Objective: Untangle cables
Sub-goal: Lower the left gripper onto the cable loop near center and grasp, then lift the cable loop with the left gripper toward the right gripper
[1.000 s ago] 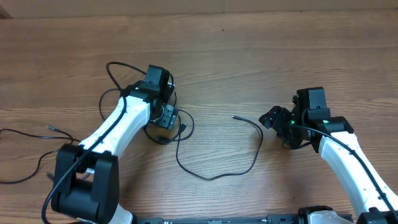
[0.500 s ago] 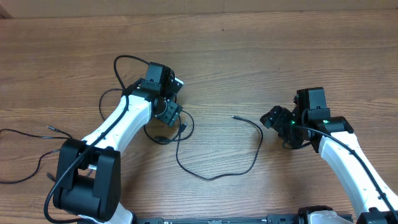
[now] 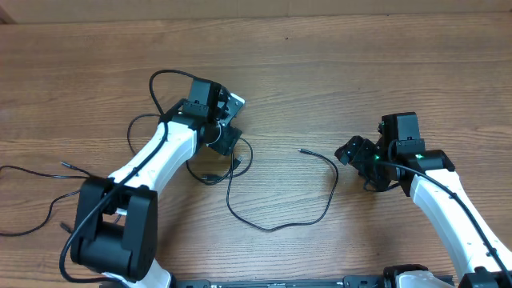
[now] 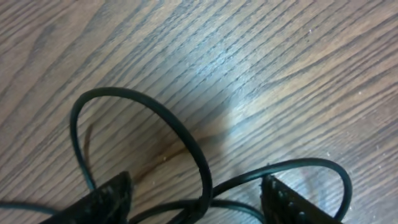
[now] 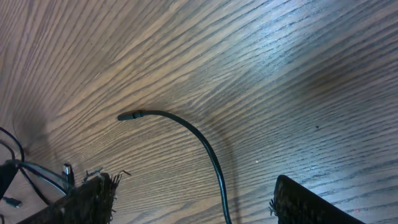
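Cables (image 3: 276,228) partly spread out, the knot not yet undone

One cable already runs free in a long curve away from the left gripper (image 3: 228,134), and its plug tip (image 3: 302,150) lies well apart from that gripper, just in front of the right gripper (image 3: 350,150). A second cable (image 3: 68,165) seems to lie by itself on the outer side of the left gripper, near the table (image 3: 360,64) edge. What is left, in my judgement, is the knot (image 3: 210,172) just beside and under the left gripper, where several strands cross and one loop (image 3: 160,80) stands out behind it. The left gripper has its jaws apart, with crossing strands between them, not pinched as far as I can see. The right gripper is wide open and holds nothing. The left arm (image 3: 152,164) covers a part of the knot, so the crossings are hard to read.
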Controlling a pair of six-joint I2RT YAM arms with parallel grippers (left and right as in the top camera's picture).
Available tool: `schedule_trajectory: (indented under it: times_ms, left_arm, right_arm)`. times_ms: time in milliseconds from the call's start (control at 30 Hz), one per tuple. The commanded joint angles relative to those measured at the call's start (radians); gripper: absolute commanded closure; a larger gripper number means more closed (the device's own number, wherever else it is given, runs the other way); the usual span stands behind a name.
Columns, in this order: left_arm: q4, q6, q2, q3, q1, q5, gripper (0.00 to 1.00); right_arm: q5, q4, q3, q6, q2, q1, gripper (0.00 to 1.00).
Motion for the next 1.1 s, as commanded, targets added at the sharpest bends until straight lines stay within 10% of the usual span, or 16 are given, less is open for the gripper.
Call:
schedule_trajectory:
  times_ms: [0,267,367,767,1067]
  left_arm:
    - [0.020,0.008,0.053,0.009,-0.013,0.016,0.37]
    - [0.050,0.013,0.080,0.009,-0.013,0.008,0.45]
    - [0.075,0.012,0.080,0.010,-0.011,-0.002,0.95]
    - [-0.194,-0.423,-0.121,0.254,-0.013,-0.143,0.96]
    - [-0.290,-0.479,-0.293,0.299,-0.013,0.257,0.96]
  right_arm:
    - [0.011,0.005,0.003,-0.008,0.003,0.005,0.20]
    - [0.011,0.005,0.003,-0.008,0.003,0.005,0.20]
    - [0.011,0.005,0.003,-0.008,0.003,0.005,0.20]
    - [-0.227,-0.011,0.003,-0.124,0.003,0.012,0.15]
    - [-0.492,0.125,0.003,-0.404,0.003,0.131,0.12]
